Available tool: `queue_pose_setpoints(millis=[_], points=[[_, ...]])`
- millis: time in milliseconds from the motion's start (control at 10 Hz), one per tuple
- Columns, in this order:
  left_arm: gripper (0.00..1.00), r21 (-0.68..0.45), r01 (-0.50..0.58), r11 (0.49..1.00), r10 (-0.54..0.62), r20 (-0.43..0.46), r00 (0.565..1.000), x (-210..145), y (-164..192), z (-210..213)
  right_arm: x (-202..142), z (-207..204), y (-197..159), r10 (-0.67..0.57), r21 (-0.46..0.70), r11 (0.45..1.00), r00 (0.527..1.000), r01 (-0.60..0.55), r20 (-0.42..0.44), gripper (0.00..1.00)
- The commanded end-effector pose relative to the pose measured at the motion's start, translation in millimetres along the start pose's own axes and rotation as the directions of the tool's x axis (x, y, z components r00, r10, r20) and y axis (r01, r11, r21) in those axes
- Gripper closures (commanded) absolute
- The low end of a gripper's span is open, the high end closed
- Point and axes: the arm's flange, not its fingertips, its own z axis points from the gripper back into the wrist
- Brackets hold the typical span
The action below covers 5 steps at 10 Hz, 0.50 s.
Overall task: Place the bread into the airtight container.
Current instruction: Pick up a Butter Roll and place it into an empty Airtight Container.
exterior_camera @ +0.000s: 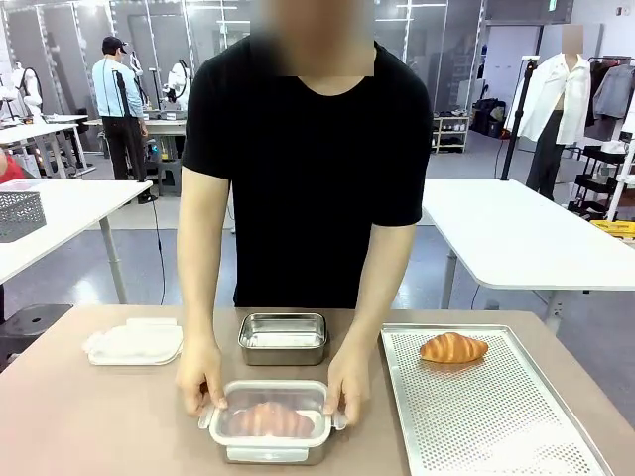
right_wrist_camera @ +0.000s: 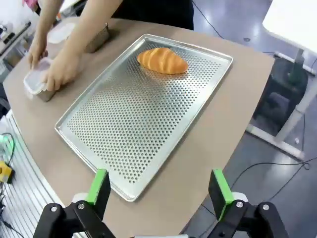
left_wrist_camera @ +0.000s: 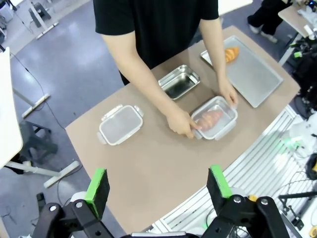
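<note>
Left tool and right tool hang released and empty. One croissant lies in the lidded container between the person's hands; a second croissant waits on the tray. Reaching in now could strike those hands; a hard pinch could crush it.

Front view, lower centre: bread indistinct beneath cloudy lid. Tray cut by bottom edge. Right wrist view, upper left: container partly behind person's hand.
</note>
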Motion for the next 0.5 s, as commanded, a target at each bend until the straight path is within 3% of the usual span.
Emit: queue_pose_setpoints(millis=[0, 100, 200, 400], points=[[0.0, -0.006, 0.006, 1.0, -0.006, 0.002, 1.0, 0.9, -1.1, 0.6, -27.0, -23.2, 15.0, 0.011, 0.032, 0.999, 0.996, -0.013, 0.084, 0.0], [0.0, -0.006, 0.006, 1.0, -0.006, 0.002, 1.0, 0.9, -1.1, 0.6, -31.4, -24.4, 15.3, -0.018, 0.026, 1.0, 0.995, 0.015, 0.101, 0.0], [0.0, -0.006, 0.006, 1.0, -0.006, 0.002, 1.0, 0.9, -1.1, 0.6, -11.7, -2.8, -5.1, -0.016, 0.011, 1.0, 0.999, 0.016, 0.034, 0.0], [0.0, -0.006, 0.006, 1.0, -0.006, 0.002, 1.0, 0.9, -1.1, 0.6, -11.7, -2.8, -5.1, -0.016, 0.011, 1.0, 0.999, 0.016, 0.034, 0.0]])
